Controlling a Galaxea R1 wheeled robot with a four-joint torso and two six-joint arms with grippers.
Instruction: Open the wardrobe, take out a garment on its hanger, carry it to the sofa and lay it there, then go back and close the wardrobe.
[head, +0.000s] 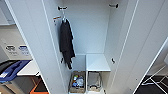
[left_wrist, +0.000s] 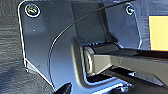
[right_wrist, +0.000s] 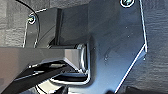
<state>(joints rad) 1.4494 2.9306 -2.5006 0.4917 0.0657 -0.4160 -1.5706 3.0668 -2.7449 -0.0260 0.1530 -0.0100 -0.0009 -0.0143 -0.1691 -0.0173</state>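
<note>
Down at the foot of the tall white wardrobe (head: 140, 37), both doors wide, two woven baskets (head: 77, 82) sit side by side under a white shelf (head: 97, 62). Farther up, a black garment (head: 66, 42) hangs on a white hanger (head: 64, 18) by the left wall. Whether either gripper's jaws are spread, I cannot tell.

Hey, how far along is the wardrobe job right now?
Done: the wardrobe stands open, both doors swung wide. A black garment hangs on the rail at the left. In hand: nothing I can confirm, since the wrist views don't show the grippers' fingers. Left: closing the doors. Whether the garment to be moved is on the sofa, I can't tell.
</note>
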